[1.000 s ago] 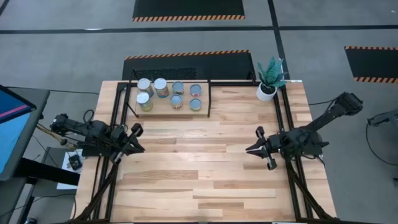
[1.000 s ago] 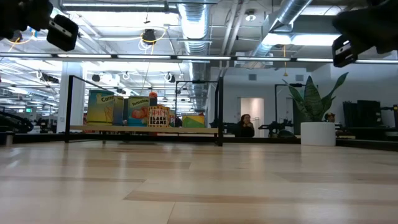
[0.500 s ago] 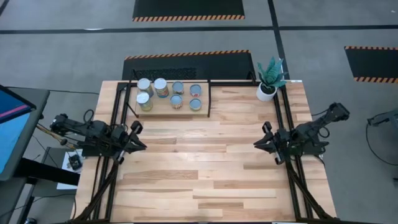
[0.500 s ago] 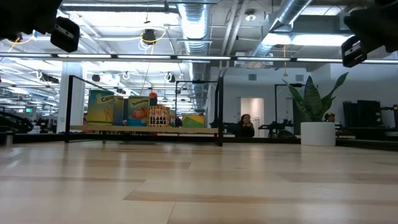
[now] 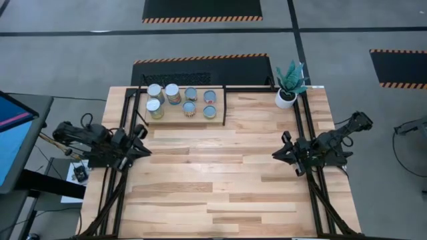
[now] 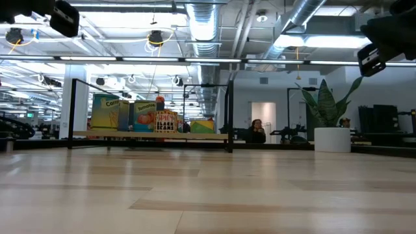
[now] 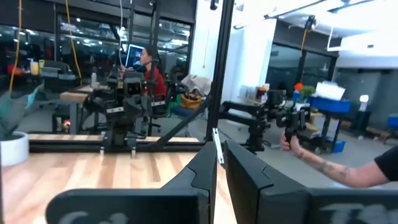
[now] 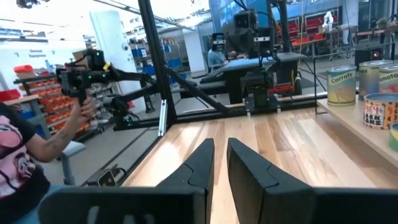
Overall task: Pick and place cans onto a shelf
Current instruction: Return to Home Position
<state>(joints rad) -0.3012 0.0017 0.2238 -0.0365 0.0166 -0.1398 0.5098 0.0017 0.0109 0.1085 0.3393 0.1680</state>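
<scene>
Cans [image 5: 173, 93] shelved. Left gripper [image 5: 143, 148], right gripper [image 5: 277, 154]: fingers together, empty. Fold back slow, clear of shelf [image 5: 173, 119] rails.

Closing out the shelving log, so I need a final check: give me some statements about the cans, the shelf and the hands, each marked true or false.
1. Seven small silver-topped cylindrical cans stand on the light-wood, black-railed shelf. True.
2. The left hand grips a can. False: it is shut on nothing, at the plank table's left side.
3. The right hand hovers over the shelf. False: it is at the table's right side, far from the shelf.
4. The white plant pot stands near a table corner on the right arm's side, apart from the shelf. True.
</scene>
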